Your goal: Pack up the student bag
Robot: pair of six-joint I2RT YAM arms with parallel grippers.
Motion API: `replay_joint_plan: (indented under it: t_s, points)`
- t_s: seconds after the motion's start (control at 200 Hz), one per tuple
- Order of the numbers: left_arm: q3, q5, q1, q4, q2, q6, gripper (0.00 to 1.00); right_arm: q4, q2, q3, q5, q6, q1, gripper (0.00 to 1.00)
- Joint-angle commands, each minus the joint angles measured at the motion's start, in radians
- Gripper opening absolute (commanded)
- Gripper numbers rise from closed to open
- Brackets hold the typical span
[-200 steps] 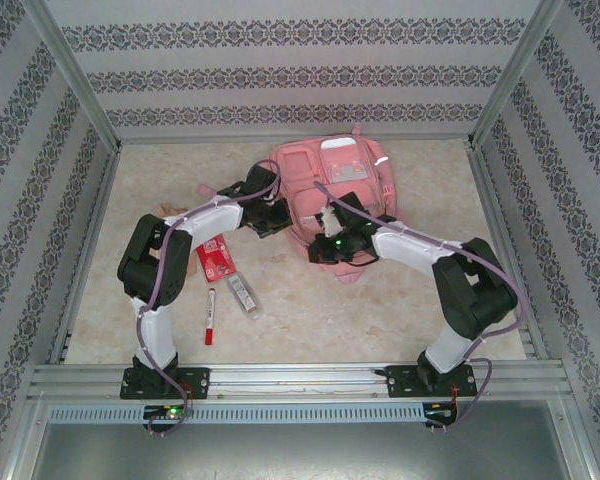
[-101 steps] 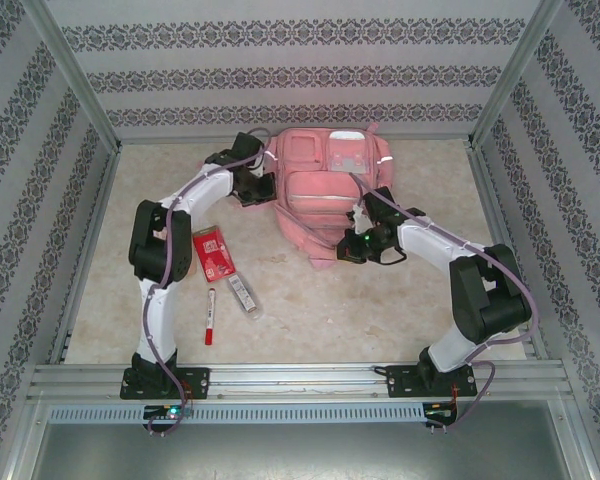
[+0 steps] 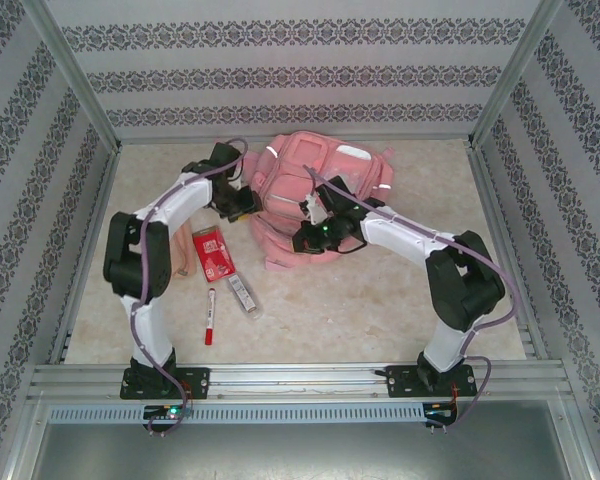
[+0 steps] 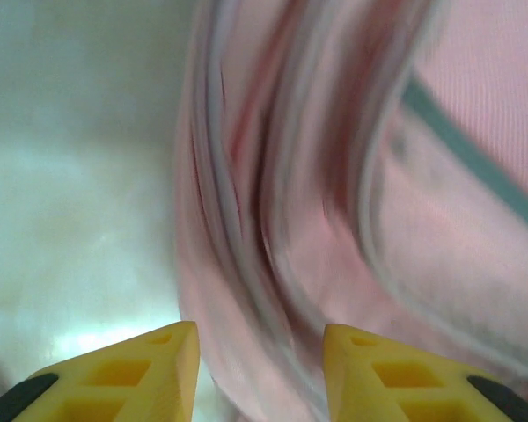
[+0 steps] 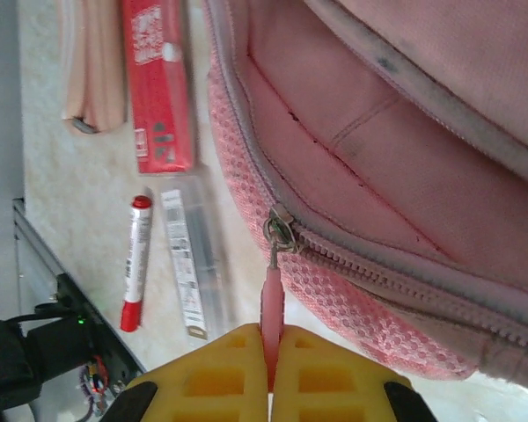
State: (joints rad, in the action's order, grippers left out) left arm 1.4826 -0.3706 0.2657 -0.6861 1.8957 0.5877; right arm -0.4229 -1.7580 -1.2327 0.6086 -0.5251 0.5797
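Two grippers are at the pink backpack [image 3: 320,175], which lies at the back middle of the table [image 3: 400,300]. The right gripper [image 5: 270,338] is clamped on the zipper pull [image 5: 271,303]. The left gripper [image 4: 260,338] stands apart at its left edge, and blur hides any contact. Bare tabletop lies to the right; a marker [image 5: 135,255] and a red box [image 5: 158,88] sit to the left.

R hand [image 5: 271,338] has its yellow fingers pinched tight on the pink zip pull [image 5: 271,303] of the student bag [image 5: 396,132]. Pull hangs from the metal slider [image 5: 278,227], at the mesh-edged rim of a pocket w/ its mouth gaping. On the counter [image 5: 62,193] beside the bag: red box [image 5: 158,79], clear slim pack [image 5: 192,264], red marker [image 5: 135,264], and a peach pouch [image 5: 92,61] just beside the box.
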Motion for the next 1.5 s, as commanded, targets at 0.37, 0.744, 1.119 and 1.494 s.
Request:
replay_joint_plan:
  t_s: [0.37,0.744,1.119,1.494]
  points:
    - [-0.194,0.089,0.138,0.251,-0.034,0.319,0.3,0.086,-0.02,0.012,0.075,0.016,0.065,0.0]
    - [-0.041,0.121,0.109,0.098,-0.005,0.088,0.0,-0.174,0.095,0.111,-0.194,0.166,-0.025,0.0]
    - [0.279,-0.039,0.025,-0.038,0.23,-0.238,0.0,-0.238,0.209,0.25,-0.34,0.173,-0.179,0.0]
    - [0.745,-0.089,-0.015,-0.101,0.512,-0.3,0.26,-0.074,0.16,0.185,-0.092,0.033,0.01,0.0]
